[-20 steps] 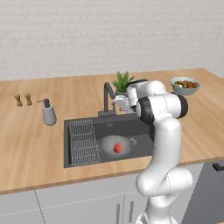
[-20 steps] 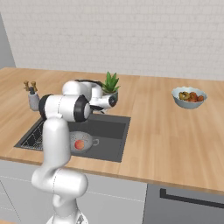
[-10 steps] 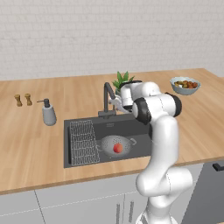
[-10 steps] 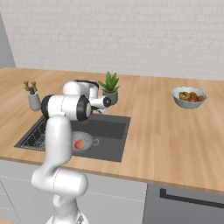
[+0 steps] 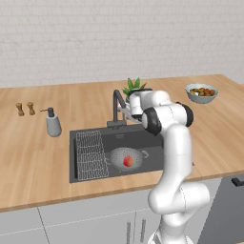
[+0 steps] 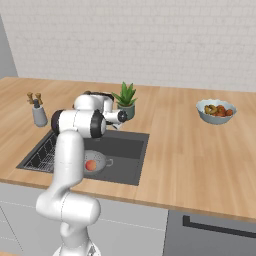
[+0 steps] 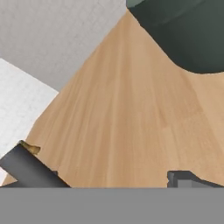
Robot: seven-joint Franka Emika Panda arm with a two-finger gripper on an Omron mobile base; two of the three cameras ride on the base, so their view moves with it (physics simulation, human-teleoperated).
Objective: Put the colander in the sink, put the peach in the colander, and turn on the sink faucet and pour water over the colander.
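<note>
The silver colander (image 5: 125, 157) sits in the dark sink (image 5: 90, 136), right of the wire rack (image 5: 90, 155). The orange-red peach (image 5: 128, 161) lies inside it. From the right base view the colander (image 6: 97, 161) and the peach (image 6: 90, 165) lie low in the sink (image 6: 131, 155). The dark faucet (image 5: 116, 106) stands upright at the sink's back edge. My gripper (image 5: 127, 110) hovers just right of its neck, open and holding nothing. In the hand view a dark bar, probably part of the faucet (image 7: 29, 169), crosses the lower left. I see no water running.
A potted plant (image 5: 135, 88) stands right behind the faucet; its dark pot (image 7: 188, 30) is close ahead of the hand. A soap pump bottle (image 5: 53, 124) and two small shakers (image 5: 25, 108) are left of the sink. A fruit bowl (image 5: 201, 93) sits at the far right.
My hand has edged slightly left, closer to the faucet's neck. The gripper stays open; the colander and the peach have not moved.
</note>
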